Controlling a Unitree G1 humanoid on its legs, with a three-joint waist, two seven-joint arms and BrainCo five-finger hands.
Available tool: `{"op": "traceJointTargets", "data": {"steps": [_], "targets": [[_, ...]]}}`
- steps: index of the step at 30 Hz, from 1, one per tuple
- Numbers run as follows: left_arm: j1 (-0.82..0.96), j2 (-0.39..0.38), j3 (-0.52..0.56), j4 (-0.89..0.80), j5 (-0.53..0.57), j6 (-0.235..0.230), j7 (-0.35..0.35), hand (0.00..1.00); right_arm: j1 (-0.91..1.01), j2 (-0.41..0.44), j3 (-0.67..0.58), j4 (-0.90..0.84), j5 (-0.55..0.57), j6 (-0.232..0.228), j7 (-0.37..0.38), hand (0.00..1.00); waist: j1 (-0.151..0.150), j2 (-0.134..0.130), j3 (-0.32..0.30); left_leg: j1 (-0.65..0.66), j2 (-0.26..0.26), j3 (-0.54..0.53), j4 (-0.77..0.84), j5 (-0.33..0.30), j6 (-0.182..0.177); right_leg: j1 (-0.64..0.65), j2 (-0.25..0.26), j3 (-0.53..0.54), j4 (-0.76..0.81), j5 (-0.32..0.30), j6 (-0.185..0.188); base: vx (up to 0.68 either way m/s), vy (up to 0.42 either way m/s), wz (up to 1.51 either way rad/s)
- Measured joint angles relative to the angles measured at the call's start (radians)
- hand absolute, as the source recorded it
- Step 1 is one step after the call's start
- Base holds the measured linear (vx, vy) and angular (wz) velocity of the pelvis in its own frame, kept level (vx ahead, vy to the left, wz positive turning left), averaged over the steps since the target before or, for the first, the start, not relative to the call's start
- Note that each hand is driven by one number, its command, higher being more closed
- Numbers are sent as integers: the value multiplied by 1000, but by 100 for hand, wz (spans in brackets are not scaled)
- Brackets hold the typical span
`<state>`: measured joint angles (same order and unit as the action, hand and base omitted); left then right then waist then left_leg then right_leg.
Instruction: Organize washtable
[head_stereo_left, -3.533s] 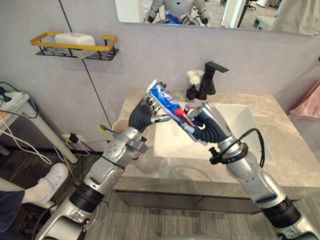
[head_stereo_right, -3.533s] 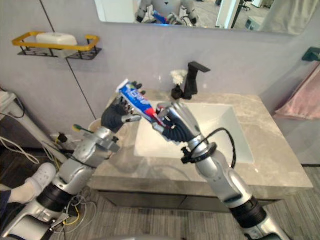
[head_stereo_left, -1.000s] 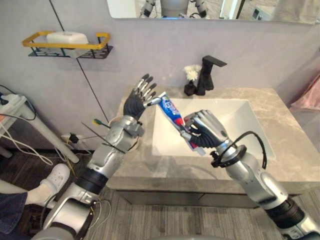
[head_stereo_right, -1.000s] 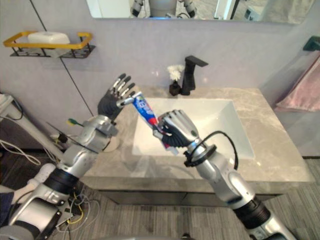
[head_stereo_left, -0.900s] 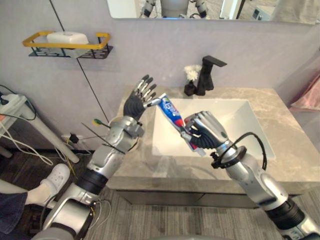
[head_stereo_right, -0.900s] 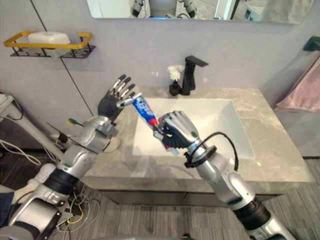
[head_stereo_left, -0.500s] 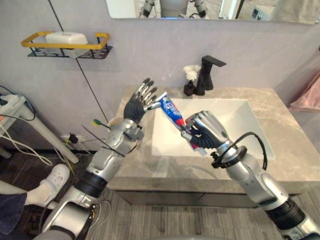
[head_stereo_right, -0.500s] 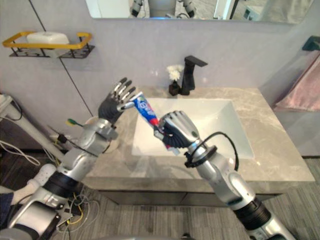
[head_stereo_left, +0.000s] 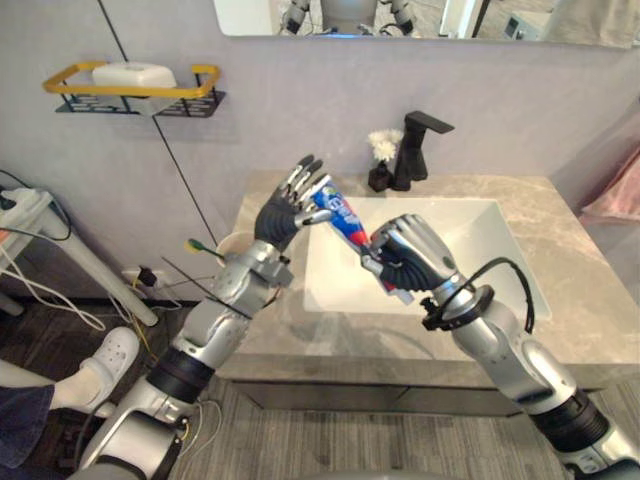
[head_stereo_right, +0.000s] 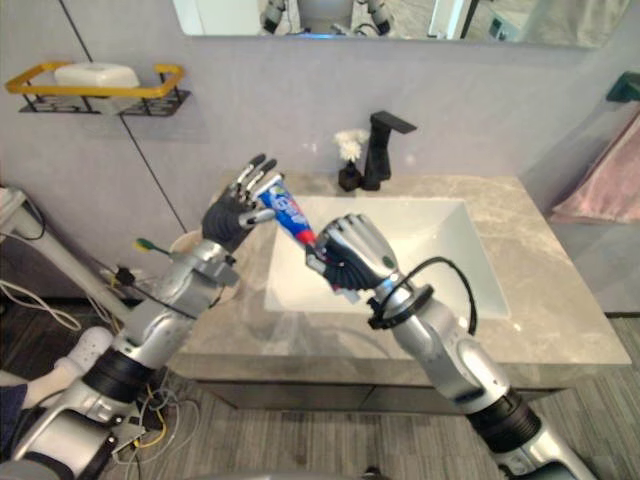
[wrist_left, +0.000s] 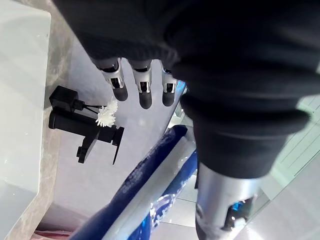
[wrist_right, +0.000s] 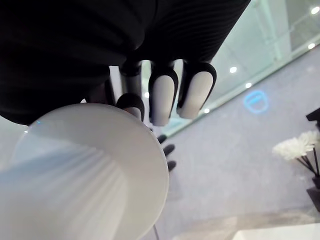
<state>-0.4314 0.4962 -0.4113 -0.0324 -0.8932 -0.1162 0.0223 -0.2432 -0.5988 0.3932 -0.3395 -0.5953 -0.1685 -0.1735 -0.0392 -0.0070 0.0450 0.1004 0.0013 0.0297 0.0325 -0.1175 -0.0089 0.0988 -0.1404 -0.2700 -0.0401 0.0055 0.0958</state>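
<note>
A blue, white and red toothpaste tube (head_stereo_left: 341, 214) slants in the air over the left side of the white sink (head_stereo_left: 478, 243). My right hand (head_stereo_left: 408, 256) is shut on its lower cap end; the white cap (wrist_right: 95, 175) fills much of the right wrist view under the curled fingers (wrist_right: 162, 95). My left hand (head_stereo_left: 283, 208) is open with straight fingers (wrist_left: 144, 93), and the tube's flat upper end (wrist_left: 150, 197) is between its thumb and fingers.
A black faucet (head_stereo_left: 417, 150) and a small black vase with a white flower (head_stereo_left: 383, 160) stand behind the sink. A beige cup (head_stereo_left: 233, 244) with a toothbrush stands at the counter's left edge. A yellow wall shelf (head_stereo_left: 135, 88) holds soap. A person's white shoe (head_stereo_left: 110, 352) is on the floor at left.
My left hand, which held the tube's flat end earlier, has now moved right against that end. My right hand has lowered the tube slightly.
</note>
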Motion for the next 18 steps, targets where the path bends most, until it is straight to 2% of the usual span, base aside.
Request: {"op": "traceJointTargets", "data": {"steps": [18], "targets": [[-11,32,-50,-56,-9,0,-3,0,-38,-18,5,0,6,0,0,100,0,-1,-1,0,0,-1,1,2,-1,2,-1,-2,0,0,0,0,0,0]]}}
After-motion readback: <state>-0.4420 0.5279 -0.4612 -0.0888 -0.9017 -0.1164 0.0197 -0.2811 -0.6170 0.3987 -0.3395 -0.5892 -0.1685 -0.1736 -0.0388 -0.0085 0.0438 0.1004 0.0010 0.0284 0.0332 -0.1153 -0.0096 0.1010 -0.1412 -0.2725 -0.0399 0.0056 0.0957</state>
